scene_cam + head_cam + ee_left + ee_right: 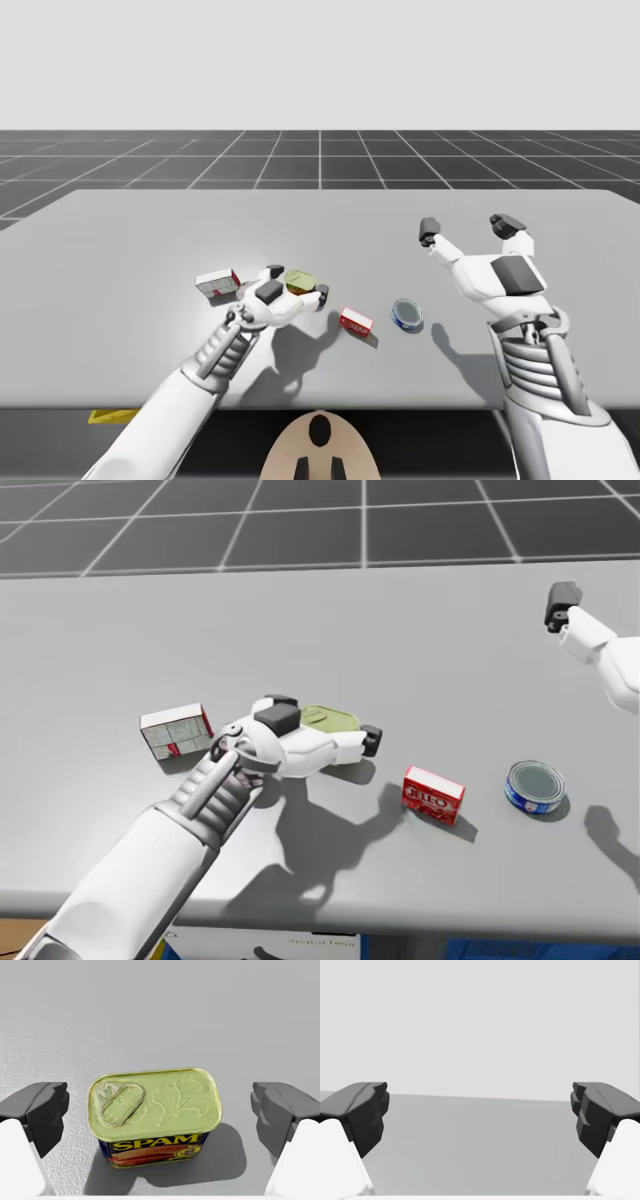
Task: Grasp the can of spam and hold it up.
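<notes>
Grey worktop (120,240) is carrying a boxy blue can (155,1117) with a gold top. It is sitting between the fingers (45,1110) of my left tool (160,1110), which are standing wide apart, not touching it. My right tool (466,228) is gaping open too.

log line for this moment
left gripper open astride yellow-lidded rectangular can | right gripper open, above table | can on grey table, ungrasped

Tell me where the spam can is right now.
The can stands left of centre in the high view, between the fingers of my open left gripper, flanked by a white box and a red box.
</notes>
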`<state>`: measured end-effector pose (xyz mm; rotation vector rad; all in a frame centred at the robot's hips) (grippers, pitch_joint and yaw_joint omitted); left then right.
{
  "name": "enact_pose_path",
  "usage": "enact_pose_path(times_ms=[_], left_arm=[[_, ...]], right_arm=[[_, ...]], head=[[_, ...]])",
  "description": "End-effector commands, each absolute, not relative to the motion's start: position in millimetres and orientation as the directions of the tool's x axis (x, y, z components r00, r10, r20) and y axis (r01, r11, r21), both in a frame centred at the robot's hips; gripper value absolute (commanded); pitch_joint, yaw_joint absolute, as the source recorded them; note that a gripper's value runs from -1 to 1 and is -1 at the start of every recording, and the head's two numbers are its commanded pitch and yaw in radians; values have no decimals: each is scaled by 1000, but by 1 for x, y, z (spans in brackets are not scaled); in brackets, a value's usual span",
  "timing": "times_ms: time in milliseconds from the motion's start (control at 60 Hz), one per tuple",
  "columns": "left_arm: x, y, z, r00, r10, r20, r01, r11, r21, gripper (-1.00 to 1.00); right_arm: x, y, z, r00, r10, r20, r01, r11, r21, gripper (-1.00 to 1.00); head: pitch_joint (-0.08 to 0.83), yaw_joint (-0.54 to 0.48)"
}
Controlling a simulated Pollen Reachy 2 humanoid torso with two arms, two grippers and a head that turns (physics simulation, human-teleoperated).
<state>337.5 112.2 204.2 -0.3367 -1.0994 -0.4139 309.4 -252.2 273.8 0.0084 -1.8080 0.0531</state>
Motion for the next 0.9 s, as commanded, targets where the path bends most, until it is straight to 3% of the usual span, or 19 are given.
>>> enact_pose_path(times_ms=[17,400,417,433,467,483,700,900], left_arm=[[344,106,196,549,-250,797,394,919,17,-1000],[360,104,174,600,-263,755,372,928,26,-1000],[360,104,174,600,-263,755,372,928,27,-815],[360,104,173,601,-262,755,372,928,26,-216],[360,104,173,603,-261,754,374,927,22,764],[359,104,173,604,-261,753,375,927,21,964],[352,102,172,594,-281,754,401,916,25,1000],[351,103,170,595,-282,753,402,915,25,1000]], right_arm=[[309,-253,275,-236,19,971,-34,999,-28,-1000],[309,-255,275,-240,18,971,-31,999,-26,-1000],[309,-256,276,-241,18,970,-31,999,-26,-1000],[309,-256,276,-241,18,970,-31,999,-26,-1000],[309,-255,276,-241,18,970,-30,999,-26,-1000],[309,-256,276,-241,17,970,-30,999,-25,-1000],[308,-256,276,-242,15,970,-29,999,-23,-1000],[309,-256,275,-238,15,971,-28,999,-22,-1000]], head=[[613,98],[612,97],[612,95],[612,95],[611,95],[611,94],[568,99],[414,113]])
